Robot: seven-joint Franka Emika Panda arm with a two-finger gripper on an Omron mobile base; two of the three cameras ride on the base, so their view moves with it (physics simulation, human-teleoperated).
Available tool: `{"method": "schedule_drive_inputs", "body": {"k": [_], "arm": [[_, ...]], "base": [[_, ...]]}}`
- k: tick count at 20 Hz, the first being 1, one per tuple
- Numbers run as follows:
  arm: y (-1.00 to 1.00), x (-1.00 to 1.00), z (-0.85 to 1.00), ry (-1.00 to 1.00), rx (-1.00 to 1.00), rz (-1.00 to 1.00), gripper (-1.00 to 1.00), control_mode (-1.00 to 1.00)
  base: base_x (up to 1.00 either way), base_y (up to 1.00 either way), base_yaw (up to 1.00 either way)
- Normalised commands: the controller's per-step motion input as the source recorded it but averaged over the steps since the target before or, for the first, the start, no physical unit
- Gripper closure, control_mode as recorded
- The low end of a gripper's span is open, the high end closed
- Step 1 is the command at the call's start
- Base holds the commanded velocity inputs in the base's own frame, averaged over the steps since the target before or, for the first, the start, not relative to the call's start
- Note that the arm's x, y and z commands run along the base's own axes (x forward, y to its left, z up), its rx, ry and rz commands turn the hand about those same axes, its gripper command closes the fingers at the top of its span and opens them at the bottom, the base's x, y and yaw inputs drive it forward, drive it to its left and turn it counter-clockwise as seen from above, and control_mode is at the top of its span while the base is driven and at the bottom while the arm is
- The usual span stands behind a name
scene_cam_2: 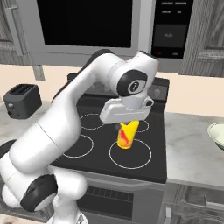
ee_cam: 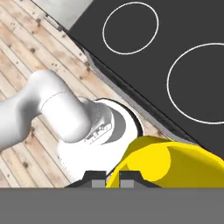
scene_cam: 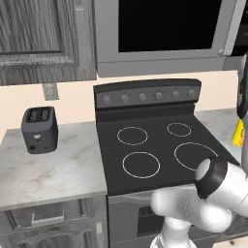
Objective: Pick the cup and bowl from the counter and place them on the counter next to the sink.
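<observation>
Above the black stove top (scene_cam_2: 131, 144), the pincer (scene_cam_2: 127, 121) hangs down from the white arm (scene_cam_2: 70, 118) and pinches the yellow cup (scene_cam_2: 127, 135) by its top. The cup has a red mark on its side. It is up in the air over the front right ring of the stove, not touching it. From the hand's own camera, the cup (ee_cam: 170, 162) is big and yellow right by the two dark finger tips, with the stove rings and a wooden floor (ee_cam: 30, 61) below it.

Off to the right, the pale bowl (scene_cam_2: 217, 134) sits on the stone surface (scene_cam_2: 192, 148), well apart from the cup. Only its left part can be seen at the picture's edge.

On the far left, a dark toaster (scene_cam: 39, 129) stands on the surface on the other side of the stove. A big microwave (scene_cam: 164, 34) hangs over the stove.
</observation>
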Motion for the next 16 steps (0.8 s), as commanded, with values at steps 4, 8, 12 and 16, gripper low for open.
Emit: {"method": "schedule_drive_inputs", "body": {"k": [4, 8, 12, 16], "arm": [[0.9, -0.32, 0.15, -0.07, -0.12, 0.0, 1.0, -1.0], [0.8, -0.27, 0.02, -0.01, -0.12, -0.02, 1.0, -1.0], [0.43, -0.36, 0.0, 0.0, -0.06, -0.15, 1.0, -1.0], [0.31, -0.26, 0.04, 0.0, -0.05, -0.29, 1.0, -1.0]], "base": [[0.0, 0.0, 0.0], [0.0, 0.0, 0.0], [0.0, 0.0, 0.0], [0.0, 0.0, 0.0]]}}
